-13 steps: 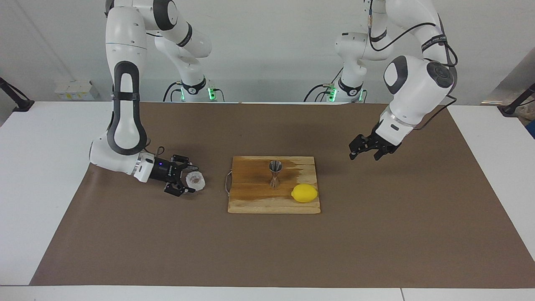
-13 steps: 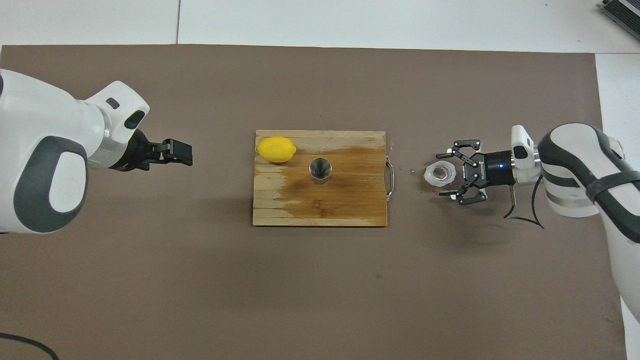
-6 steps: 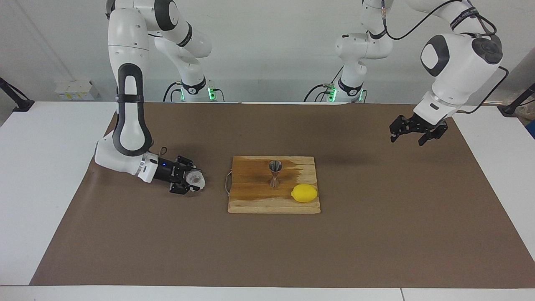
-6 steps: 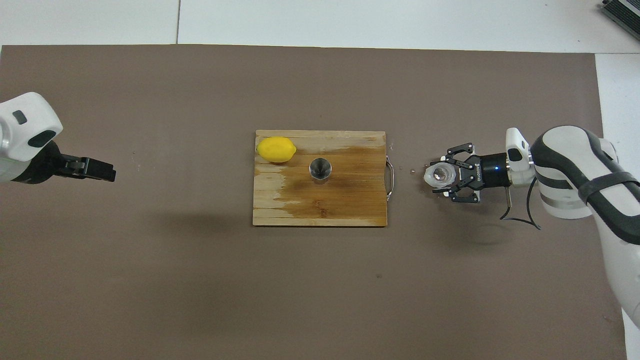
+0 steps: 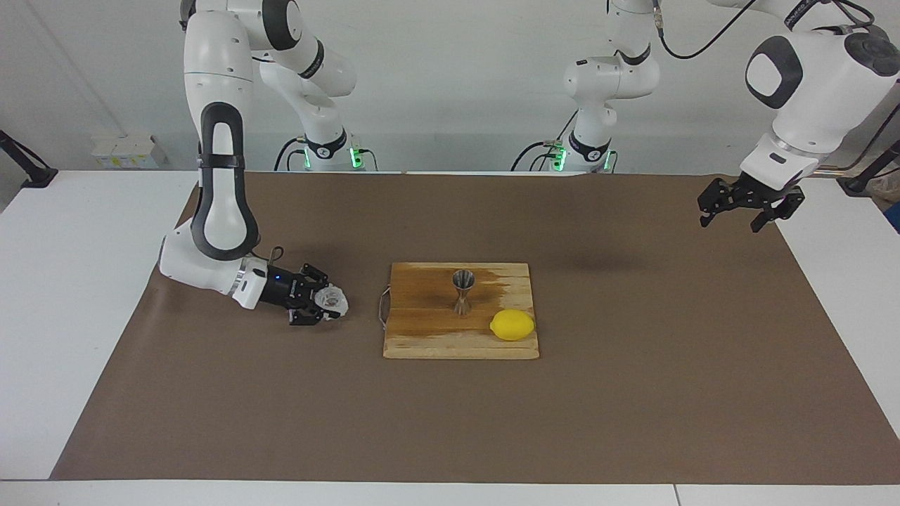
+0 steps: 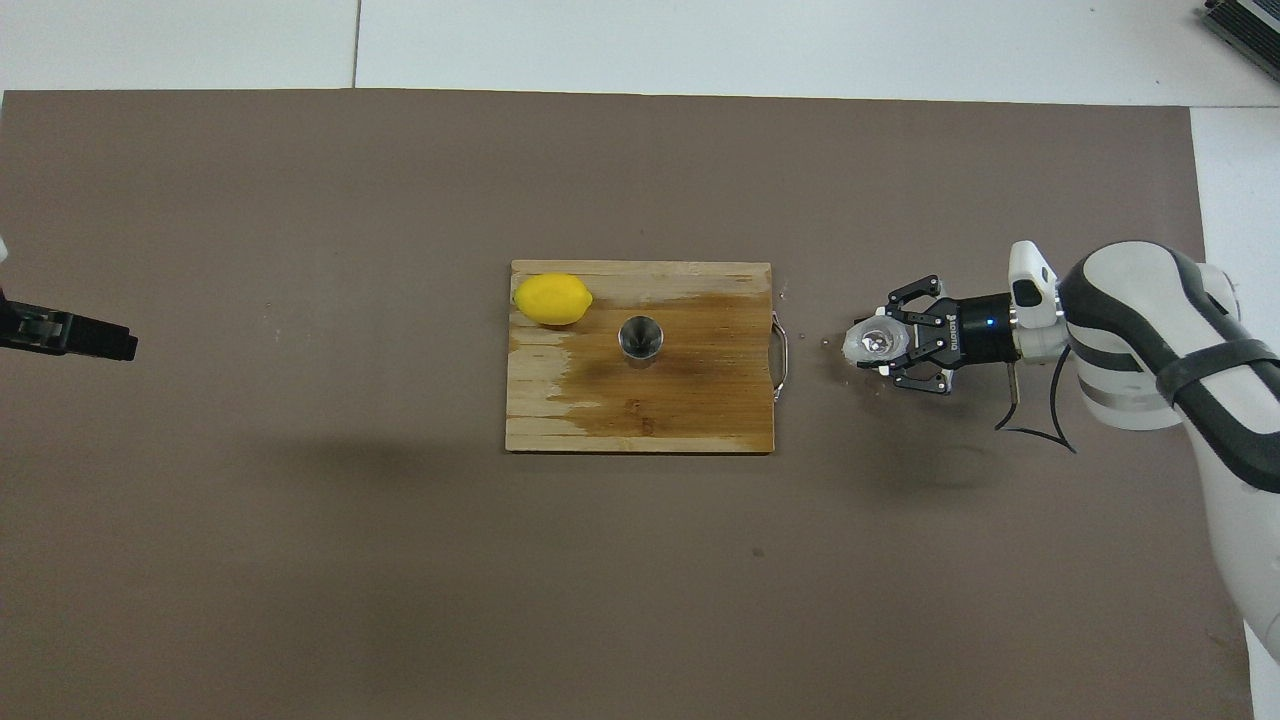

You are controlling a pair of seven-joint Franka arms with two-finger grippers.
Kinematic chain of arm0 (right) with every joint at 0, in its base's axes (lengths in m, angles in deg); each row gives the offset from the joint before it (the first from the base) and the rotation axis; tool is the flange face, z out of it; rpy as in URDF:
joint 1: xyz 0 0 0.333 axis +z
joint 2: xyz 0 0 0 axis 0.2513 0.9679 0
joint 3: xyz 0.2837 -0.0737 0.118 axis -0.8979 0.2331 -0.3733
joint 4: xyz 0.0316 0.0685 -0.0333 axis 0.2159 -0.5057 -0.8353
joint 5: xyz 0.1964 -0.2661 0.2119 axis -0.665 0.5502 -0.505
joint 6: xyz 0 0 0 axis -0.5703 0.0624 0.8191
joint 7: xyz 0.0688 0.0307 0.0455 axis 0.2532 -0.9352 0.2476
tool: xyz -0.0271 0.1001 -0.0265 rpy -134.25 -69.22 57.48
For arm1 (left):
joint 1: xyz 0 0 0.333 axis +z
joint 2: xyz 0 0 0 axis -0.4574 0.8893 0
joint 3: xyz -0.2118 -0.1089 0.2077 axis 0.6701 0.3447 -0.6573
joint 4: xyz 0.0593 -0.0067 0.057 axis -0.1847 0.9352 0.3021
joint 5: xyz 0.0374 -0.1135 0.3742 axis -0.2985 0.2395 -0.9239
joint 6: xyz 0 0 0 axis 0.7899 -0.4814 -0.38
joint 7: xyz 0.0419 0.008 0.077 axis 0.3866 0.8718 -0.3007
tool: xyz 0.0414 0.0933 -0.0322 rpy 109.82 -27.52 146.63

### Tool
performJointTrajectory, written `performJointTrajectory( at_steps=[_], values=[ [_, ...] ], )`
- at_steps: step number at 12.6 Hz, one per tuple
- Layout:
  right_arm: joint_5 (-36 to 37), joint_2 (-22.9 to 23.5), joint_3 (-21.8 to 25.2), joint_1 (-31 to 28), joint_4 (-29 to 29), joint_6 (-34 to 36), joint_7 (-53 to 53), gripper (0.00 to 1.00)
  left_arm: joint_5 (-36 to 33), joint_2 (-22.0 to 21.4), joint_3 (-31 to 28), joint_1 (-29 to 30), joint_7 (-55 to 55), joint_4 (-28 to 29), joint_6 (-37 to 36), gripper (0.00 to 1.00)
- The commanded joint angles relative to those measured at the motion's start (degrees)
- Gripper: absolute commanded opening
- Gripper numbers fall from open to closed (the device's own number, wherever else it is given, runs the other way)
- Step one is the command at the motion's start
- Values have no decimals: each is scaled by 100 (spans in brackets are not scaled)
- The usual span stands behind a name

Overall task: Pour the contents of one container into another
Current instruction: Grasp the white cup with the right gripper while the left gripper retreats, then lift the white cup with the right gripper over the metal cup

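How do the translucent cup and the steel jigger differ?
The translucent cup is whitish, squat and faceted; the steel jigger is shiny, taller and hourglass-shaped. The cup sits on the brown mat within the right gripper; the jigger stands free on the wooden board. Both are small, open-topped and upright.

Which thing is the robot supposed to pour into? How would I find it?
Look for the wooden cutting board in the middle of the brown mat. Two things sit on it: a yellow lemon and, beside it and a little nearer to the robots, the jigger. The jigger is shiny steel, upright and shaped like an hourglass; the lemon is round and yellow.
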Motion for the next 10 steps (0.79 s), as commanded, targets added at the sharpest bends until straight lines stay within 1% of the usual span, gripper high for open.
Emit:
performJointTrajectory(
  at_steps=[1,3,5,6,7,8,10],
  values=[
    [-54,-497,-15,368,53,-103,-1169,4,-94,68,79,-6,45,-374,-364,100],
    [-27,-779,-15,712,62,-471,-1918,4,-68,225,106,-75,36,-785,-680,100],
    [8,-824,-15,827,62,-578,-2227,4,-67,384,106,-137,18,-1068,-927,100],
    [17,-902,-15,888,62,-587,-2351,5,-67,384,106,-190,1,-1095,-971,100],
    [121,-929,-7,976,106,-613,-2622,5,-76,332,106,-269,-43,-1000,-989,100],
    [340,-921,-15,1055,176,-752,-2868,5,-76,288,97,-400,-174,-938,-989,100],
    [928,-929,-15,1432,203,-1217,-3229,5,-76,296,106,-497,-429,-954,-989,100]
  ],
)
